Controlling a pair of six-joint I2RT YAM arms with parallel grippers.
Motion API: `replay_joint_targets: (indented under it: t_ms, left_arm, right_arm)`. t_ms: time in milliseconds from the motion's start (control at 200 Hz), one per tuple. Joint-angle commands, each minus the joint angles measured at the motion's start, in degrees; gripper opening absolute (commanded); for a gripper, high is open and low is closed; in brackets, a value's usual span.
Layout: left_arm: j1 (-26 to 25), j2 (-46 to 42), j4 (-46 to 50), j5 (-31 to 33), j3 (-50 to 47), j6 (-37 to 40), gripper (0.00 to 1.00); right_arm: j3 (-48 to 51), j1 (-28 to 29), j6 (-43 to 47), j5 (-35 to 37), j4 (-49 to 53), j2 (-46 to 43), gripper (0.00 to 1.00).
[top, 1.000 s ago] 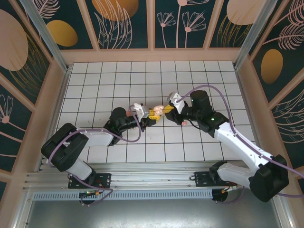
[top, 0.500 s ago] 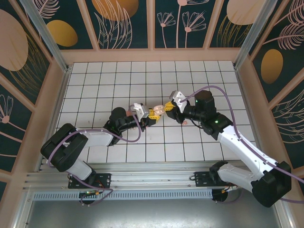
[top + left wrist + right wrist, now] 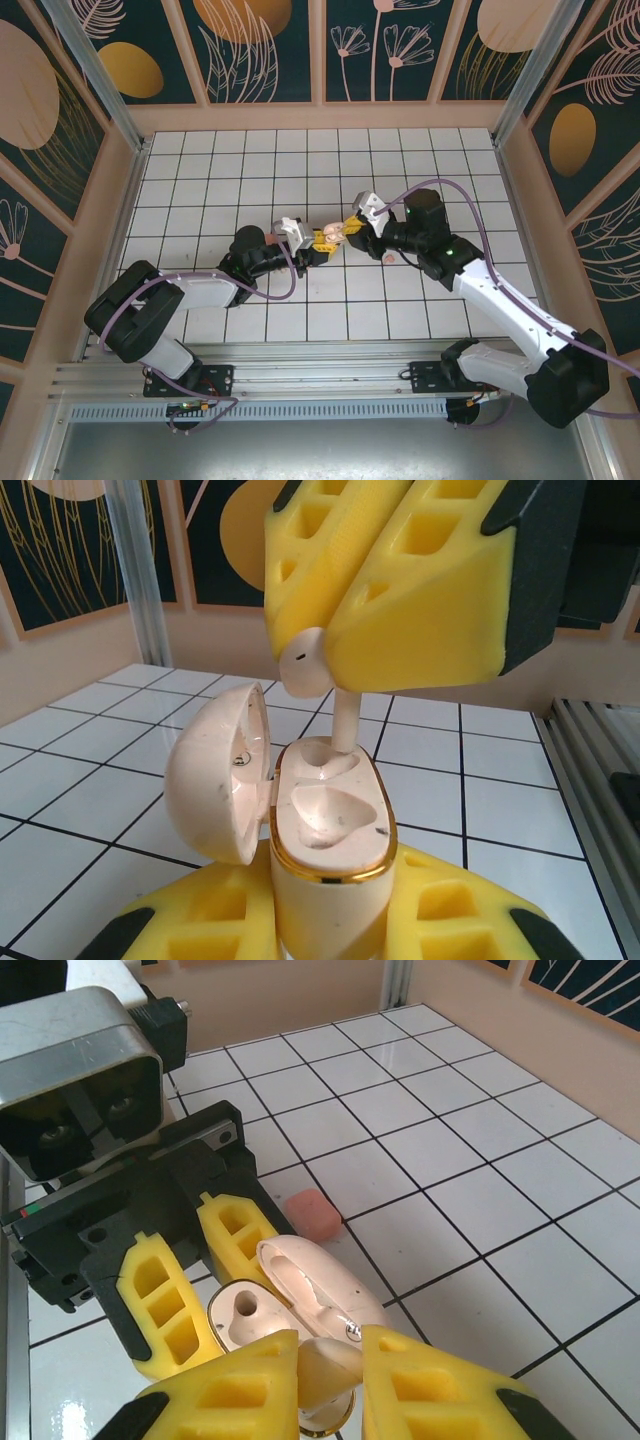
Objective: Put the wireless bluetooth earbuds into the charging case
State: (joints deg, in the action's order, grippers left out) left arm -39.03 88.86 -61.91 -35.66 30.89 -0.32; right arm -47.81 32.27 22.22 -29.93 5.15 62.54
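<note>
My left gripper (image 3: 325, 935) is shut on the pale beige charging case (image 3: 330, 865), which stands upright with its lid (image 3: 215, 780) swung open to the left. From above, my right gripper (image 3: 330, 1375) is shut on a pale beige earbud (image 3: 308, 662). The earbud's stem (image 3: 346, 720) reaches down into the case's far slot, and the near slot is empty. In the top view the two grippers, left (image 3: 322, 240) and right (image 3: 352, 228), meet at the case (image 3: 336, 232) over the middle of the tiled floor.
A small pinkish-red rounded piece (image 3: 313, 1214) lies on a tile just beyond the case, also in the top view (image 3: 388, 257) beside the left wrist. White tiles (image 3: 250, 180) spread around, bounded by low wooden walls (image 3: 320, 116).
The right arm's wrist and elbow have shifted slightly while its gripper stays at the case with the earbud. The left arm has not moved.
</note>
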Motion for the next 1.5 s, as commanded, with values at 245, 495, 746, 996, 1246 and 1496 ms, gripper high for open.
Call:
replay_joint_targets:
  t_ms: [245,495,746,996,1246,1496]
  left_arm:
    - [-0.16,-2.15,-1.9,-2.04,1.81,-0.65,0.15]
    - [-0.09,-2.55,-2.24,-3.18,1.98,-1.15,0.15]
    - [-0.1,-3.01,-2.21,-3.8,1.98,-1.15,0.15]
    - [-0.09,-3.17,-1.95,-4.79,2.11,-0.93,0.15]
    - [-0.1,-3.6,-0.43,-4.36,1.97,0.0,0.15]
    - [-0.11,-3.78,0.62,-4.11,1.63,0.84,0.16]
  right_arm:
    - [-0.55,0.77,5.25,-0.83,1.94,1.49,0.18]
    - [0.26,0.84,5.73,1.05,0.68,1.34,0.18]
    - [0.61,0.82,10.5,-3.54,3.6,0.98,0.19]
    - [-0.34,0.85,14.95,-5.05,6.74,1.47,0.28]
    - [-0.96,0.52,14.36,-6.13,5.51,0.13,0.36]
    - [-0.52,-0.57,12.16,-9.24,4.47,-2.68,0.44]
